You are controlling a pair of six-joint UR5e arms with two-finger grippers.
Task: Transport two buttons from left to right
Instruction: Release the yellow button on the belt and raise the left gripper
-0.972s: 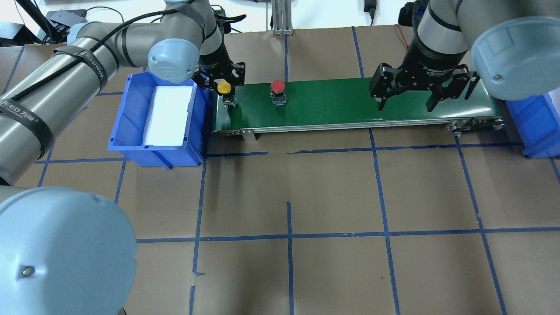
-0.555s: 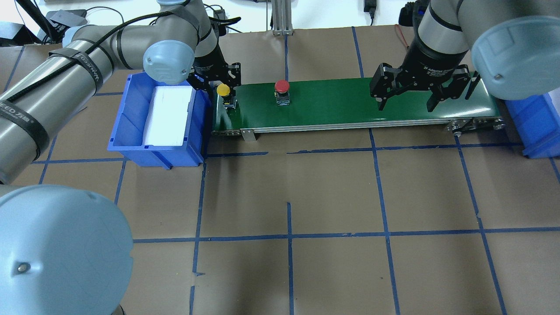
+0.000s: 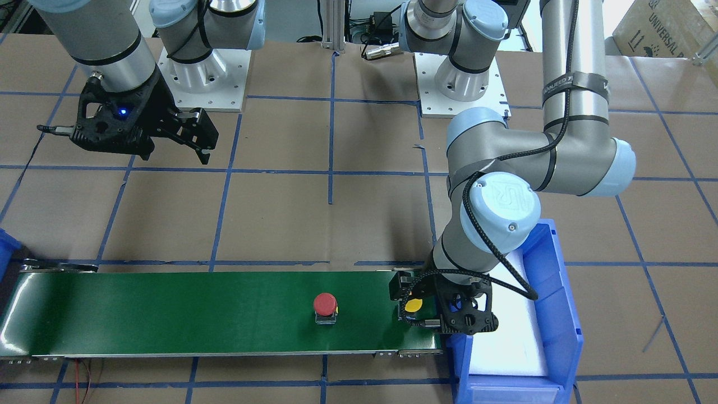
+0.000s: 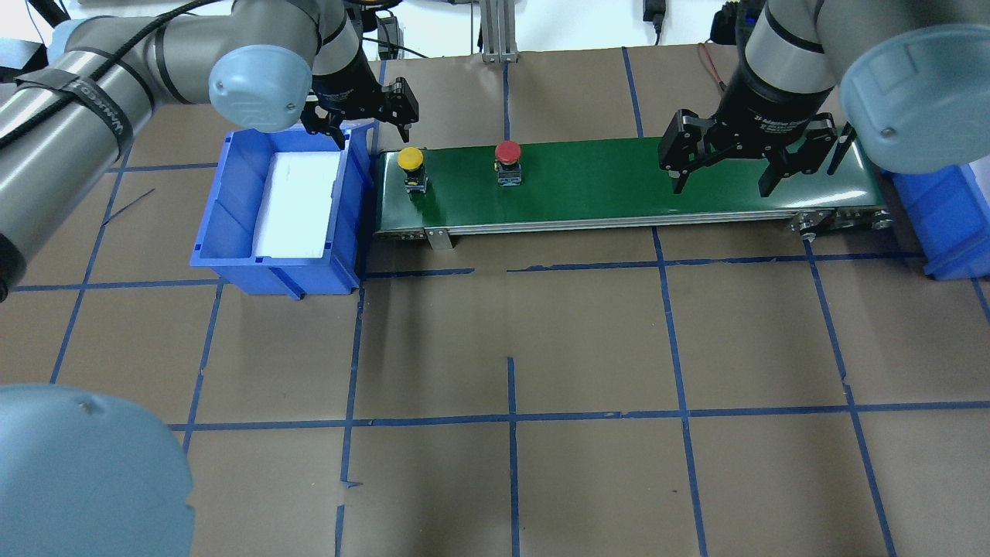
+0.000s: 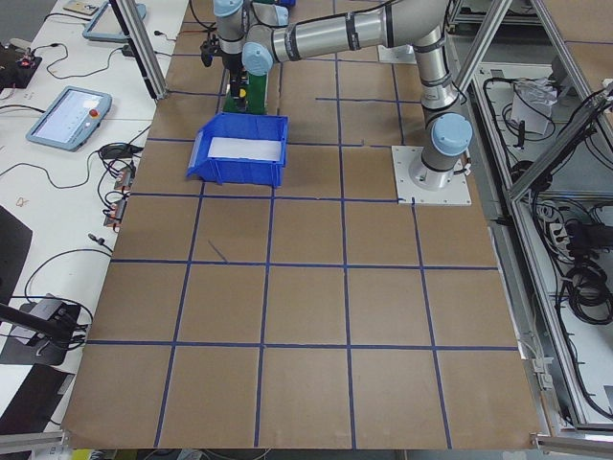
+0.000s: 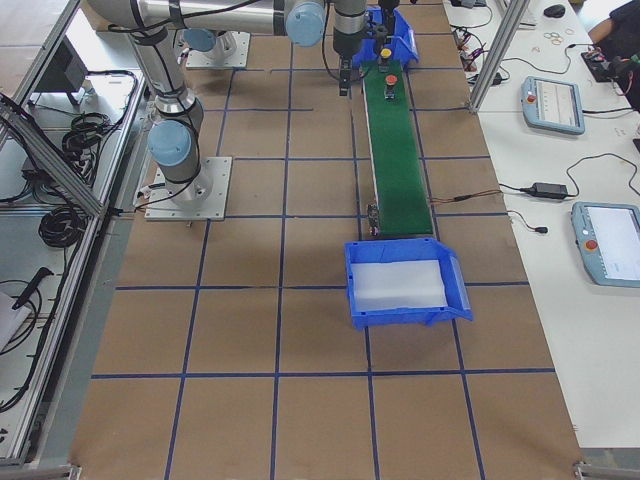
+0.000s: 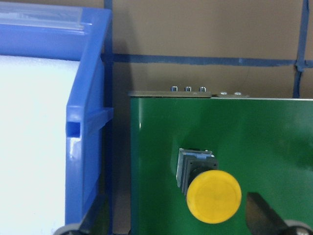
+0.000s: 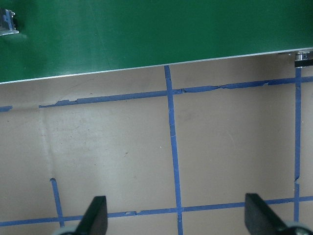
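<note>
Now the left gripper [image 4: 371, 128] hangs with its jaws spread wide and nothing between the pads, above the seam where a blue bin [image 4: 232, 193] meets the end of a green belt [image 4: 603, 178]. The yellow button [image 4: 411, 159] stands upright on the belt just in front of and below those jaws, clear of both fingers. In the left wrist view its cap sits between the two fingertips, nearer the dark finger [image 7: 264, 220] at the lower right than the one at the lower left. The cap is round, smooth and domed, and it tops a squarish black-grey body that rests flat on the belt near its end.

Further along the belt, away from the left jaws and toward the right ones, stands the red button [image 4: 507, 152]. It has a round red mushroom cap on a similar small dark body, also upright. It lies between the two grippers, nearer the left one and well apart from the right.

The right gripper [image 4: 723, 174] hovers over bare table beside the far stretch of the belt, jaws open and empty. In its wrist view the two fingertips [image 8: 95, 218] frame bare brown table [image 4: 510, 340] crossed by blue tape, with the belt edge beyond them.

A white foam pad [image 4: 298, 201] lines the bin beside the left jaws. Another blue bin [image 4: 951, 224] sits beyond the right jaws, past the belt's other end.
</note>
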